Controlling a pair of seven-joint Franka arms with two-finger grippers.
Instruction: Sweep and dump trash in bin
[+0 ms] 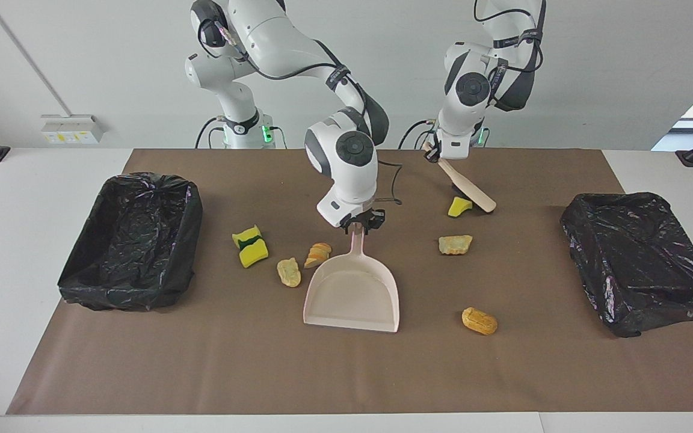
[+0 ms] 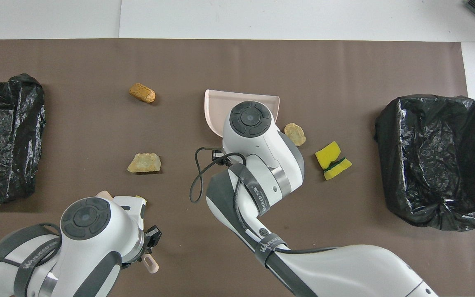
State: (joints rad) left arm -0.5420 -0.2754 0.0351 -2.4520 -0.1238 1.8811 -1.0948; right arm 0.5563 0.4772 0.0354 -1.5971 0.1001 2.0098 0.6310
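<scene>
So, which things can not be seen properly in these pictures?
- Overhead view: the right arm covers the dustpan handle, the right gripper and one scrap beside the pan.
- Overhead view: the left arm covers most of the brush and the small yellow sponge.
- Both views: each bin has a black liner; its inside cannot be read.
</scene>
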